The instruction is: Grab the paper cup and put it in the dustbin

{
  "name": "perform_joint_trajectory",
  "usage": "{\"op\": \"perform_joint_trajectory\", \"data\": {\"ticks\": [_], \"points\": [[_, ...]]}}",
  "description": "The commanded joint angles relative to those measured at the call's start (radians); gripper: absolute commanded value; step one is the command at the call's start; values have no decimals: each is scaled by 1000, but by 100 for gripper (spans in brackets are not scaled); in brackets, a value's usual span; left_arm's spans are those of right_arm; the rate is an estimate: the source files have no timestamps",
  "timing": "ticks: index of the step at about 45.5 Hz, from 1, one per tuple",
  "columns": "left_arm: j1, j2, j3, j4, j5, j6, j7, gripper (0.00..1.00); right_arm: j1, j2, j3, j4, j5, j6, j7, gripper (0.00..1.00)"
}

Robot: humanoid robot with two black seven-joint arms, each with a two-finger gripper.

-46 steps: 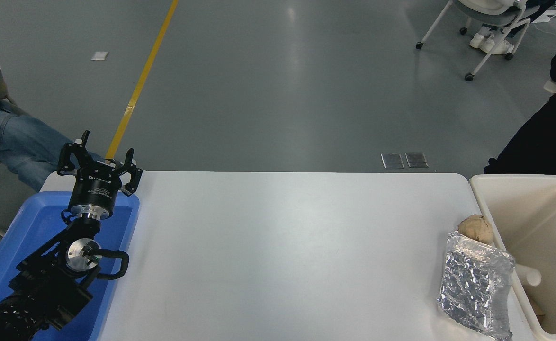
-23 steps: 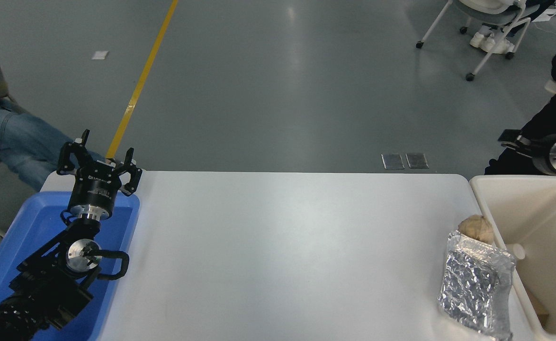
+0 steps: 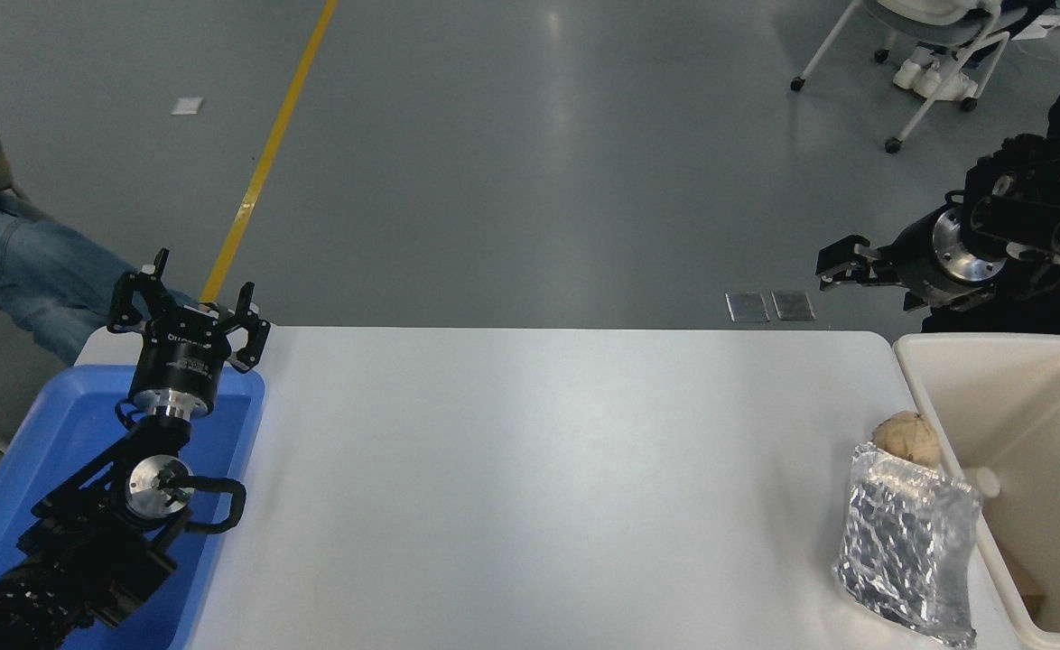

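Looking across the white table [image 3: 539, 469], the dustbin [image 3: 932, 411] fills the lower right, with the paper cup [image 3: 982, 482] apparently already inside against its near wall, mostly hidden behind the silver foil bag [image 3: 905, 551]. The right gripper [image 3: 832, 267] hovers at upper right, above the bin, jaws apparently empty but too edge-on to judge their spread. The left gripper [image 3: 189, 311] sits parked lower left, jaws spread, holding nothing.
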Motion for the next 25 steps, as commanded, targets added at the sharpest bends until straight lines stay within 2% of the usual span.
{"op": "perform_joint_trajectory", "data": {"ticks": [1,9,25], "points": [[0,0,0,0,0,0,0,99,276,4,-56,277,-5,78,-1,100],[0,-1,0,0,0,0,0,99,396,6,-56,403,-4,182,-1,100],[0,0,0,0,0,0,0,99,393,-8,-62,406,-8,188,-1,100]]}}
